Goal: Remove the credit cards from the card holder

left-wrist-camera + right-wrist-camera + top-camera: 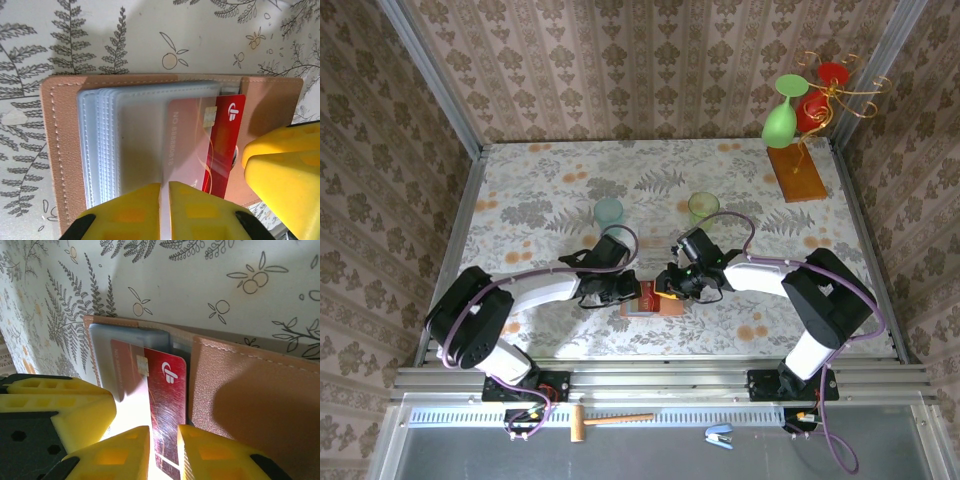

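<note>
The card holder lies open on the table between both arms, tan leather with a stack of clear sleeves. A red credit card sticks partway out of a sleeve towards the right. My left gripper is shut on the near edge of a clear sleeve; it also shows in the top view. My right gripper is part open around the protruding end of the red card, which spans the narrow gap between its jaws. One of its fingers sits at the holder's right side.
A teal cup and a green cup stand just behind the arms. A glass stand on a wooden base holds green and red glasses at the back right. A hammer and a stapler lie on the front ledge.
</note>
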Controlling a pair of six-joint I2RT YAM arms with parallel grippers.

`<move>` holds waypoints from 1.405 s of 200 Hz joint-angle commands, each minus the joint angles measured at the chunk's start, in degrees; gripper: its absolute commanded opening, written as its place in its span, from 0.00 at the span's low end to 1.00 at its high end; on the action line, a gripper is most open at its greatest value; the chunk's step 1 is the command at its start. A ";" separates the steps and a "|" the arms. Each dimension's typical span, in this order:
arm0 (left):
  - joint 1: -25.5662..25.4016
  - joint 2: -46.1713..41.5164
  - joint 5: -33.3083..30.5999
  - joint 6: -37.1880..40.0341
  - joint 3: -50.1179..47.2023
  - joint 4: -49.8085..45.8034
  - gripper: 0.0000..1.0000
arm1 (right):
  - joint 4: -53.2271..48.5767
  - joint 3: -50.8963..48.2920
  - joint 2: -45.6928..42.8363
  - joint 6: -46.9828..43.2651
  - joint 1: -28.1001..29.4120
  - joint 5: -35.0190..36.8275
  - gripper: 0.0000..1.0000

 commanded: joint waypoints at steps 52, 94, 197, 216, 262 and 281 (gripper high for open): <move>1.07 0.83 1.19 0.91 -1.68 -0.88 0.13 | 1.12 -0.92 3.23 -0.21 -0.50 -2.26 0.21; 1.05 1.23 1.23 0.63 -1.79 -0.60 0.13 | 5.40 -2.15 4.12 1.20 -0.75 -4.38 0.20; 1.30 1.18 1.08 0.63 -1.75 -1.00 0.13 | 12.77 -5.05 3.29 4.32 -2.16 -7.10 0.13; 1.37 0.94 0.99 0.57 -1.92 -1.08 0.13 | 12.60 -5.21 3.01 4.04 -2.26 -7.02 0.11; 1.64 0.12 0.66 0.33 -2.46 -0.97 0.13 | 7.24 -4.65 1.66 1.01 -2.77 -5.13 0.08; 1.71 -0.16 0.73 0.20 -2.68 -0.63 0.13 | 4.79 -4.78 0.60 -0.36 -3.42 -4.14 0.08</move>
